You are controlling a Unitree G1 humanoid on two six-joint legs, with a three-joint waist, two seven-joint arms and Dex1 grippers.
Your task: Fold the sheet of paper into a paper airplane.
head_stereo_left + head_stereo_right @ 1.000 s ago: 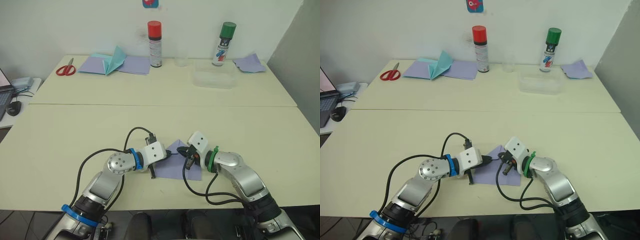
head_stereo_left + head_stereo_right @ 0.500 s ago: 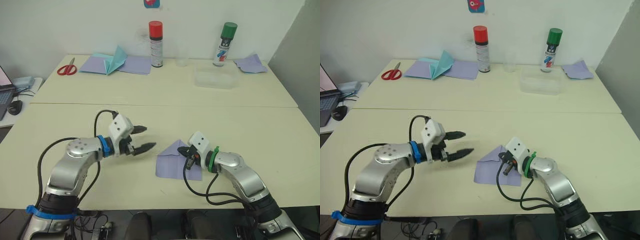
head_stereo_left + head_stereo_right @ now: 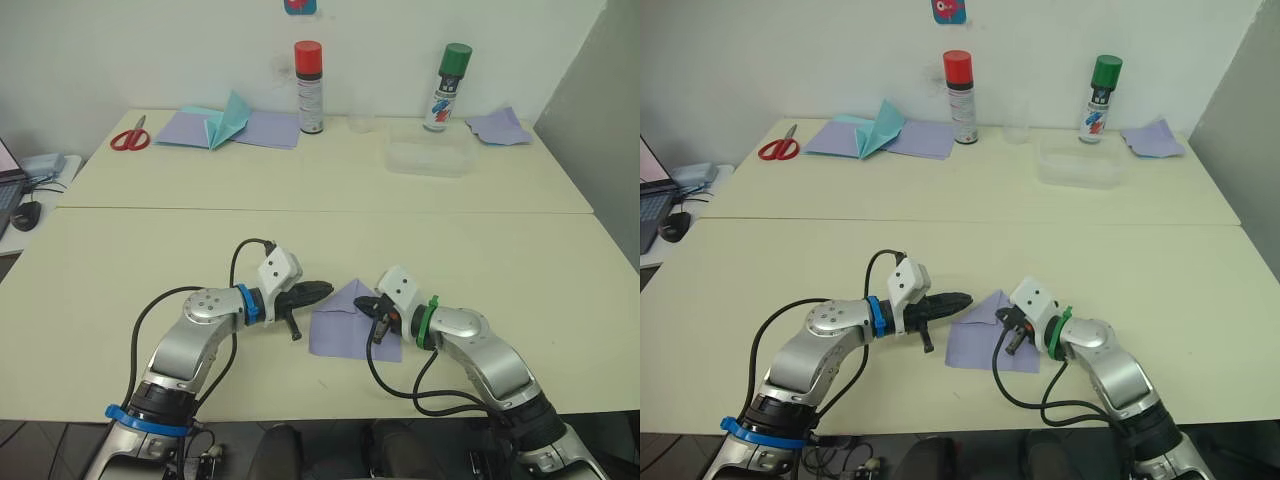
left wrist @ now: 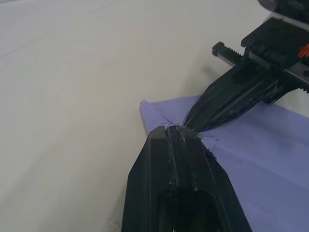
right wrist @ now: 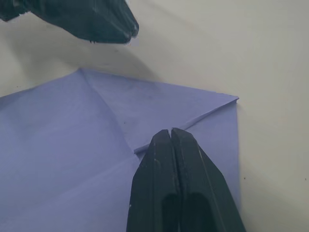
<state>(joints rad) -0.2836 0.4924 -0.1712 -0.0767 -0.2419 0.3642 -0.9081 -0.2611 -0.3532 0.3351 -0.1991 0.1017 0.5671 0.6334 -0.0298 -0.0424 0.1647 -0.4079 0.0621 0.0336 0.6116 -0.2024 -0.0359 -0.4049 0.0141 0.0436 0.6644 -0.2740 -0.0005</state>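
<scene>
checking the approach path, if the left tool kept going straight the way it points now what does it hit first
Most likely the right tool pressing on the thin lavender sheet of paper lying flat on the cream table. The left tool is shut; its tip is raised a little above the sheet.

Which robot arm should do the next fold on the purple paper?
Probably the left gripper. It is shut, with its tip at the sheet of paper's left corner and free to work. The right gripper is shut too, pressing on the folded flap, so it should pin the paper.

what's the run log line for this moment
left gripper: shut, at sheet of paper edge | right gripper: shut, pressing fold | airplane: unfinished
</scene>
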